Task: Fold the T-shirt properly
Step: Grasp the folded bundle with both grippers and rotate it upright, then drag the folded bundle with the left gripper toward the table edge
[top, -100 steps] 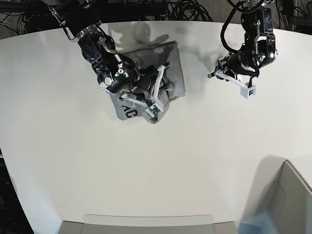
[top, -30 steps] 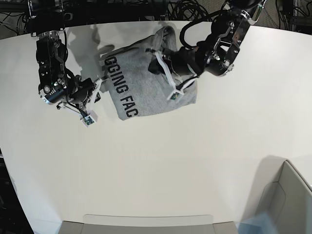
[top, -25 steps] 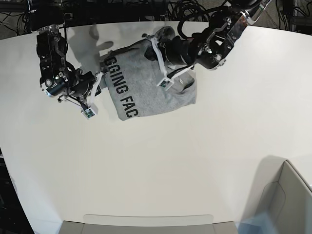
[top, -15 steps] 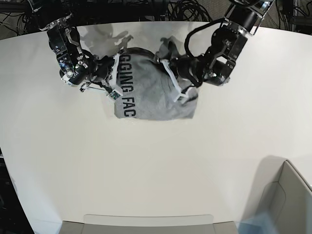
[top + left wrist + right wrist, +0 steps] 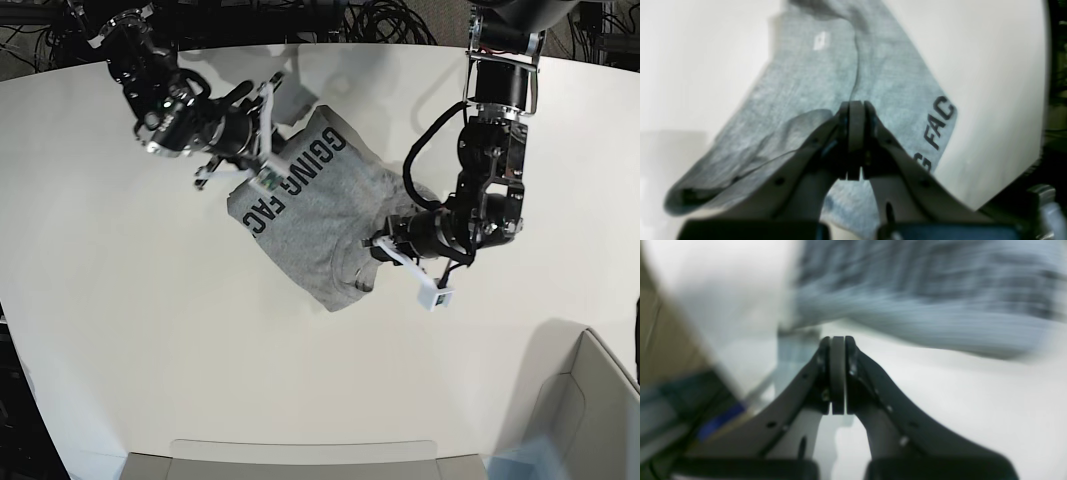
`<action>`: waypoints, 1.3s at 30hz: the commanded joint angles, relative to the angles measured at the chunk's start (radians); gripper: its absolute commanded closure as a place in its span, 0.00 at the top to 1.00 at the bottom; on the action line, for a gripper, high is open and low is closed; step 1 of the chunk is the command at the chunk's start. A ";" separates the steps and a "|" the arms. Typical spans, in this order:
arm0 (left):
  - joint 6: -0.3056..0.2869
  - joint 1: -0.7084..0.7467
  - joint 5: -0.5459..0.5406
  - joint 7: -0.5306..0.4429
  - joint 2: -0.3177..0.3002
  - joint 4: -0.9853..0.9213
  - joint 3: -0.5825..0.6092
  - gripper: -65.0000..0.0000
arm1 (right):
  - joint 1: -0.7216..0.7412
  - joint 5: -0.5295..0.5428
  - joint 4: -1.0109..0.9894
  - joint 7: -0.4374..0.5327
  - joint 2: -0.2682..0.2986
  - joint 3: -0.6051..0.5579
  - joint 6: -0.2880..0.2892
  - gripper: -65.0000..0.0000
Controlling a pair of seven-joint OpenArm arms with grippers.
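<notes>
From my end the whole setup sits on a big white table [image 5: 200, 340] with a curved far edge, matte and plain. Lying askew on it is the T-shirt [image 5: 320, 225], heather grey, bunched into a rough folded slab toward the back middle, with black block letters showing along its upper left edge. At the near right corner there's a pale grey bin [image 5: 590, 410], partly cut off.

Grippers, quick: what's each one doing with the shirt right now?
Left gripper: shut, tips over the T-shirt; no cloth visibly pinched between them.
Right gripper: shut, nothing between the pads, over bare table beside the shirt.
</notes>
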 commanded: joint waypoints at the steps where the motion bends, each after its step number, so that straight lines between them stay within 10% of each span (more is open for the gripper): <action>1: -0.001 -0.023 -0.004 -0.003 0.004 0.016 -0.001 0.00 | 0.012 -0.012 0.015 0.005 0.000 0.073 -0.005 0.00; 7: -0.001 0.036 -0.001 0.040 0.016 0.121 0.225 0.00 | 0.087 -0.015 -0.092 0.005 -0.017 0.337 -0.003 0.00; 17: 0.002 0.117 0.001 0.032 0.000 0.073 0.446 0.00 | 0.206 -0.213 -0.402 0.122 -0.066 0.119 -0.002 0.00; 28: 0.004 0.160 -0.001 -0.011 -0.062 0.027 0.032 0.00 | 0.119 -0.257 -0.283 0.126 -0.112 -0.131 0.002 0.00; 39: 0.000 0.207 0.001 -0.134 -0.001 0.245 -0.027 0.00 | -0.059 -0.259 -0.072 0.126 -0.088 0.277 0.003 0.00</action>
